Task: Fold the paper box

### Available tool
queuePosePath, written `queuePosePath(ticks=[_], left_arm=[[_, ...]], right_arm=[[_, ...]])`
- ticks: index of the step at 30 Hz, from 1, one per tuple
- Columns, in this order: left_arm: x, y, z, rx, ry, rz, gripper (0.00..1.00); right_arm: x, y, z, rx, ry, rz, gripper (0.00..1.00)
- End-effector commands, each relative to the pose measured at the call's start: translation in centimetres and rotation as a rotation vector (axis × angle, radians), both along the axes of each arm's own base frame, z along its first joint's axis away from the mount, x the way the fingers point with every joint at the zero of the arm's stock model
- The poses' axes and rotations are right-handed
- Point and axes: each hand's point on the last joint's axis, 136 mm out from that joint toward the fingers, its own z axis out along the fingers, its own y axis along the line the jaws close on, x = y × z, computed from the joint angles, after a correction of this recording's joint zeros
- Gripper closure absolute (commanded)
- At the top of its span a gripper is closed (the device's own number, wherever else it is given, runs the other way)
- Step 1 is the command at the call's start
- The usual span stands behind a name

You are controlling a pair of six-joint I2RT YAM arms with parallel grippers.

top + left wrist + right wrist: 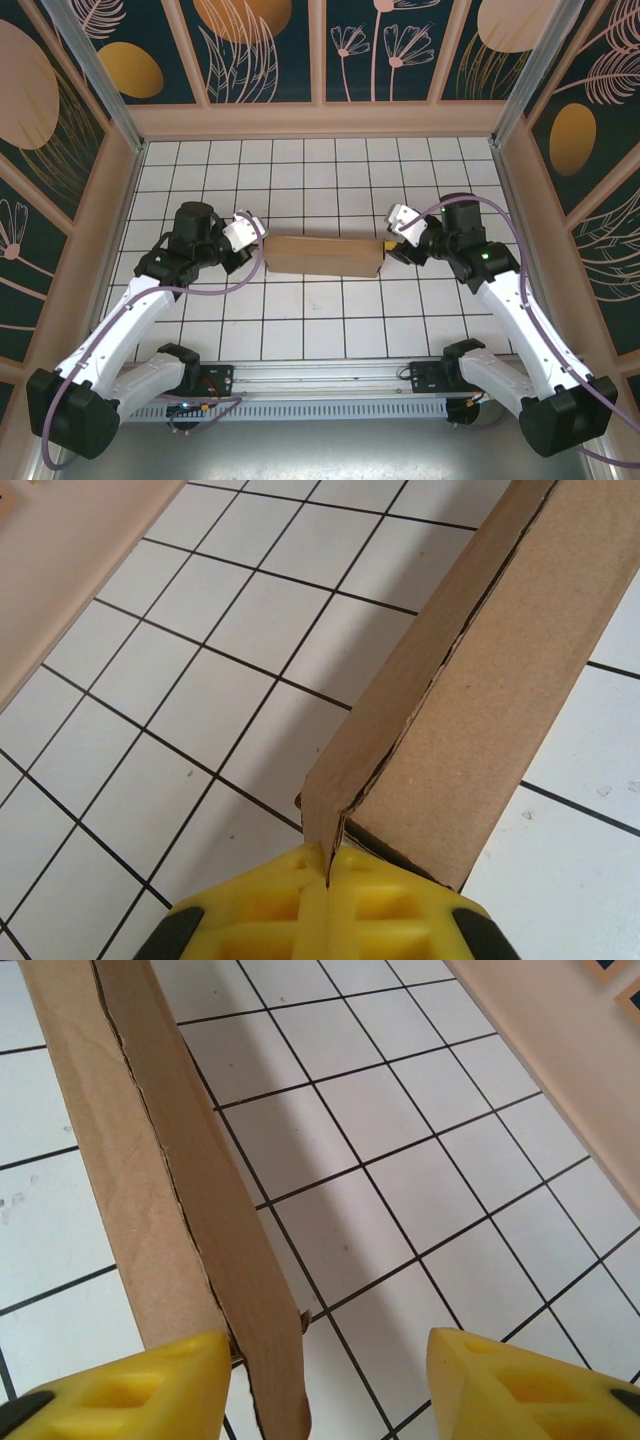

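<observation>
Two grippers meet the work from opposite ends. On the left gripper (327,880) the yellow fingers are pressed together, pinching the thin end wall at one corner of the plain brown corrugated cardboard box (500,680), whose seam between panels gapes slightly. On the right gripper (328,1350) the yellow fingers stand apart, one just beside the box's other end, the other well clear over the white tiled worktop (300,170). The box is held up in the air above about the middle of the worktop, its long side parallel to the near edge, well apart from every edge. Hazards, as judged: the pinch holds a single cardboard layer, so a pull or twist could crease or tear it; with the right end unclamped, the box could pivot or slide, and the loosely shut panels could spring open
</observation>
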Motion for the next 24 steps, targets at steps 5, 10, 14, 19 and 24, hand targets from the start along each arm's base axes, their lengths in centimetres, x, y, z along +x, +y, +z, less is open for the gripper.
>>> queuePosePath(ticks=[5,10,14,19,24], left_arm=[[0.3,-0.3,1.0,-0.04,-0.039,0.001,1.0],[0.5,-0.5,1.1,-0.041,-0.021,-0.002,1.0],[0.6,-0.6,1.1,-0.04,-0.009,-0.006,1.0],[0.8,-0.6,0.7,-0.028,0.006,-0.003,1.0],[0.9,-0.7,0.8,-0.031,0.005,-0.005,1.0]], right_arm=[[-0.2,-0.3,-0.1,-0.004,0.031,-0.007,0.59],[-0.2,-0.2,-1.0,-0.005,0.042,-0.007,0.69],[-0.4,-0.3,-1.4,-0.006,0.035,-0.004,0.69],[-0.9,-0.1,-1.3,0.002,0.02,0.022,0.59],[-0.4,-0.2,-2.2,-0.017,0.028,0.014,0.67]])
